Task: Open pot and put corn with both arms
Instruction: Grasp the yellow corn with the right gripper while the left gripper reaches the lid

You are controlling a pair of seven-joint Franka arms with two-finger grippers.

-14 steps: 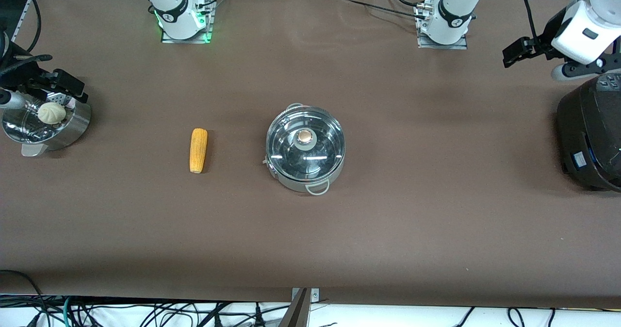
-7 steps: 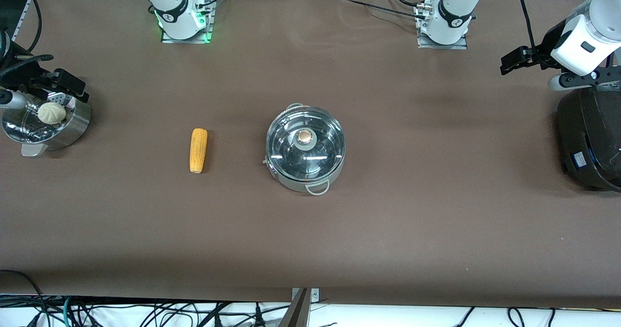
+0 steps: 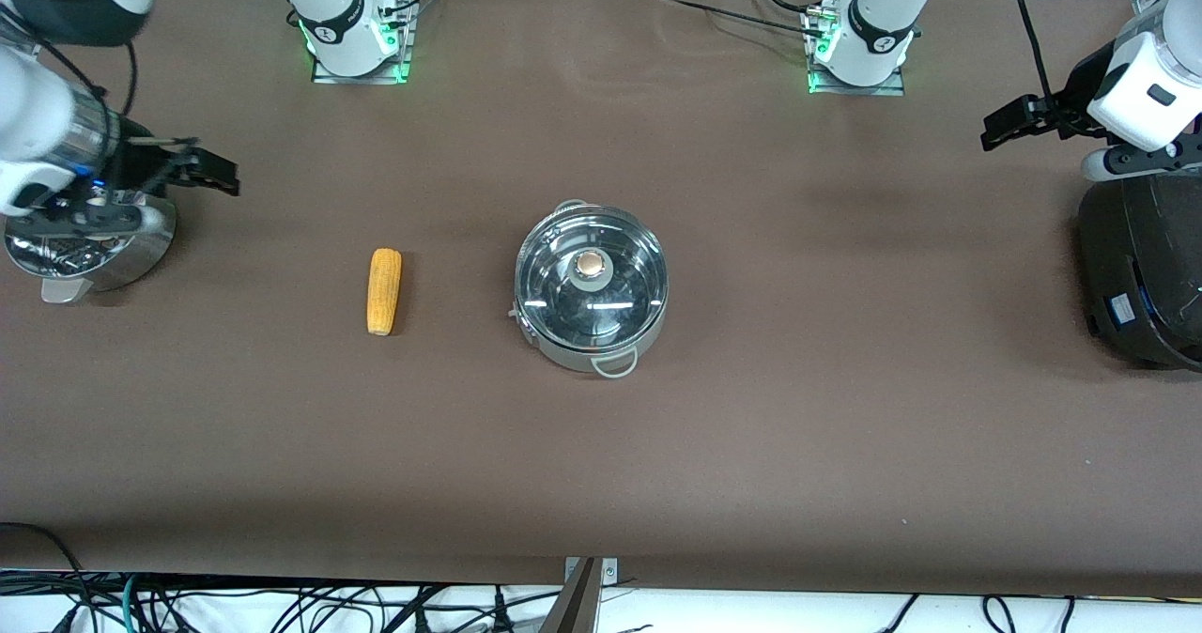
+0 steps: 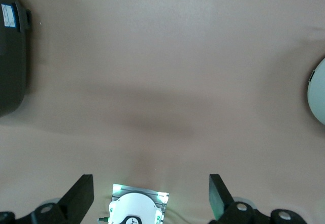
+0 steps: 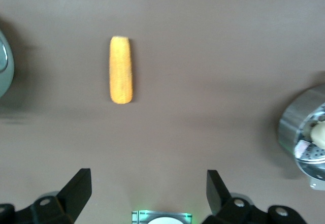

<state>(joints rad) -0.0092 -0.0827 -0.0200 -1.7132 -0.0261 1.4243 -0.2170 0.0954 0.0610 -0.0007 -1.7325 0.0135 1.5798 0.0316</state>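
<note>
The steel pot (image 3: 592, 328) stands mid-table with its glass lid (image 3: 620, 300) on and the tan knob (image 3: 590, 263) on top. Its rim shows at the edge of the right wrist view (image 5: 4, 64) and of the left wrist view (image 4: 318, 97). The corn (image 3: 384, 290) lies on the table beside the pot toward the right arm's end, and shows in the right wrist view (image 5: 121, 69). My right gripper (image 3: 211, 171) is open and empty over the table by the steamer pot; its fingers stand wide apart (image 5: 147, 188). My left gripper (image 3: 1005, 128) is open and empty (image 4: 151, 193) over the table beside the black cooker.
A steel steamer pot (image 3: 103, 248) stands at the right arm's end; its white bun shows only in the right wrist view (image 5: 319, 132). A big black cooker (image 3: 1141, 267) stands at the left arm's end, also in the left wrist view (image 4: 10, 56).
My right arm has swung from over the steamer toward the corn and now hides the bun in the front view. My left gripper has shifted a little.
</note>
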